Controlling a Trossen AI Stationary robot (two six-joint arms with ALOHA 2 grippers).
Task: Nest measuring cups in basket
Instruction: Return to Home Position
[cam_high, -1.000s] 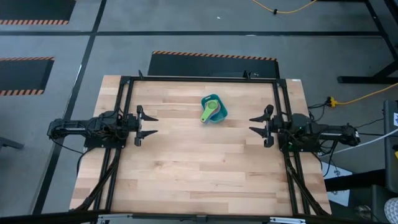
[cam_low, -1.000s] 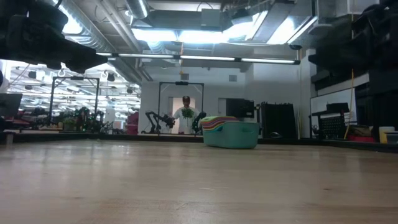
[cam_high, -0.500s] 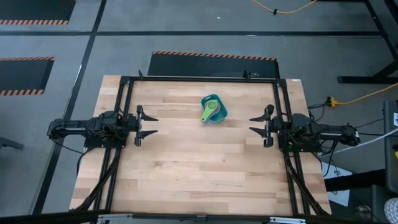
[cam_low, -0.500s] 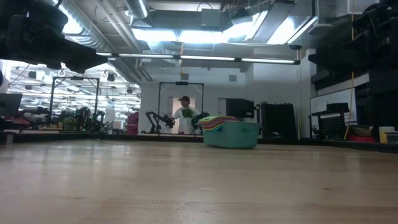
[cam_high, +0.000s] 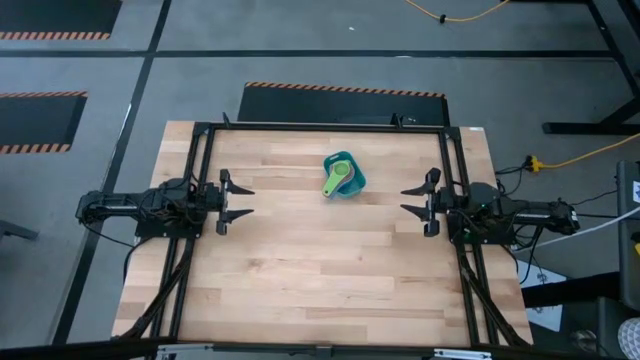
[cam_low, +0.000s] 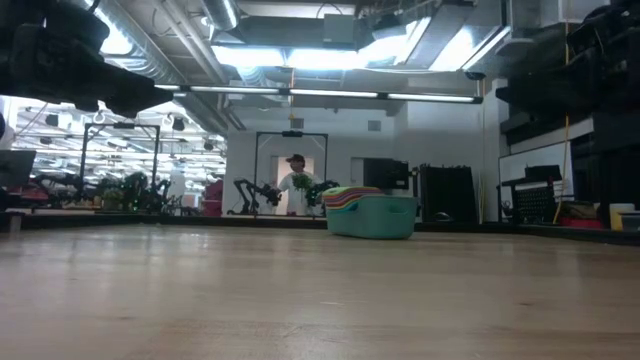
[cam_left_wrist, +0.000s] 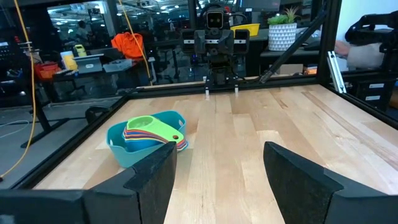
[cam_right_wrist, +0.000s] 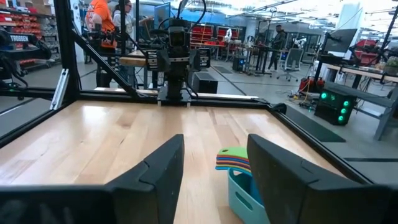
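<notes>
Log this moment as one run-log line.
measuring cups: nested in basket | left end effector: open, empty, left side | right end effector: open, empty, right side

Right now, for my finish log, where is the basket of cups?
High view: the basket, holding the measuring cups, sits upper-middle on the table, between the left gripper and right gripper, nearer the right.

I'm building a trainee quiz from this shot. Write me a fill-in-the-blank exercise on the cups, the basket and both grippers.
1. The topmost of the nested measuring cups is coloured ____.
2. The basket that holds them is coloured ____.
3. The left gripper and the right gripper hold nothing, and the fingers of both are ____.

Missing words: green; teal; open.
</notes>
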